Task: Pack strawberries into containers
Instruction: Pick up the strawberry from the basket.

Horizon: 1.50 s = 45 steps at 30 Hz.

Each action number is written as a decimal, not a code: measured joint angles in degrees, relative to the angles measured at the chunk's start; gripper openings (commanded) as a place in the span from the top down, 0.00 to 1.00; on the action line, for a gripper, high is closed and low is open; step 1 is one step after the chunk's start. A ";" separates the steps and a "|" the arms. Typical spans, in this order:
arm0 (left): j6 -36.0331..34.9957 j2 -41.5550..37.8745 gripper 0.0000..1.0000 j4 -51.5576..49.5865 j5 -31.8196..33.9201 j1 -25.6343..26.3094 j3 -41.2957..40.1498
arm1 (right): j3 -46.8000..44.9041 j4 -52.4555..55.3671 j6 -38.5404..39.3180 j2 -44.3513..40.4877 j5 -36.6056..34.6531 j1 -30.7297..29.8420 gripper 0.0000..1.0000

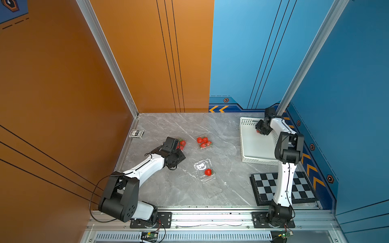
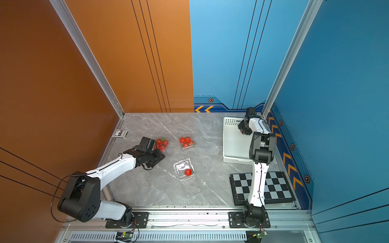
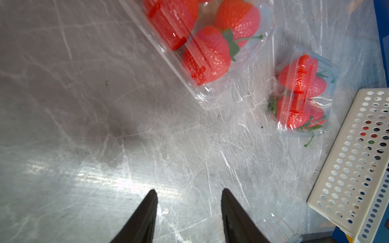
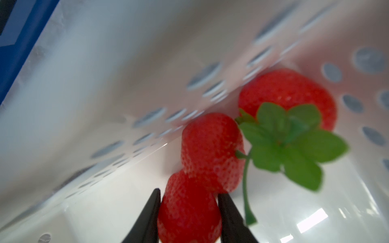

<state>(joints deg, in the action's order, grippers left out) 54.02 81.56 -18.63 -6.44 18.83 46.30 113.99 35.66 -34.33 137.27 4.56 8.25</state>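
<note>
On the grey marble tabletop (image 1: 189, 126), taking 12 o'clock as the far wall in both top views, the white perforated basket (image 1: 252, 147) sits at 2 o'clock. The right gripper (image 4: 189, 192) is down inside it, its two black fingers (image 4: 151, 212) pinching a strawberry (image 4: 189, 214) from either side. Two more loose strawberries (image 4: 210, 151) lie just beyond it, against the basket's holed wall, and one shows its green leafy cap. Near the table's middle stands an open clear clamshell container (image 1: 201, 166) with a single strawberry (image 1: 208, 172) in it and its lid (image 1: 212, 189) folded flat toward 6 o'clock. At 12 o'clock from it lies a closed container (image 1: 204, 142) full of red berries. At 10 o'clock lies another closed, filled container (image 1: 181, 144), just beside the left arm's wrist. The left gripper (image 3: 188, 190) hangs over bare marble with its fingers (image 3: 147, 210) spread and nothing between them. A chessboard (image 1: 303, 187) lies at 4 o'clock under the right arm, and a playing-card box (image 1: 136, 133) lies at 10 o'clock by the orange wall.
</note>
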 measured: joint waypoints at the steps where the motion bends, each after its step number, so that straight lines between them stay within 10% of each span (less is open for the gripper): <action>1: -0.02 0.00 0.49 0.00 0.00 0.00 0.00 | -0.55 -0.44 0.02 -0.28 0.00 0.02 0.77; 27: 0.04 -3.61 0.49 0.44 0.20 0.17 -3.37 | -30.75 -5.40 1.38 -32.98 10.93 0.55 0.79; 45: 0.46 -8.72 0.48 0.81 0.20 0.15 -7.87 | -51.93 -8.59 -3.58 -55.32 12.57 -36.72 0.78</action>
<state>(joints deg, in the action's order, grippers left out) 54.48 72.84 -17.82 -6.24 18.98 38.44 62.06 27.07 -37.91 81.95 17.12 -28.47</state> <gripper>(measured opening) 0.521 0.386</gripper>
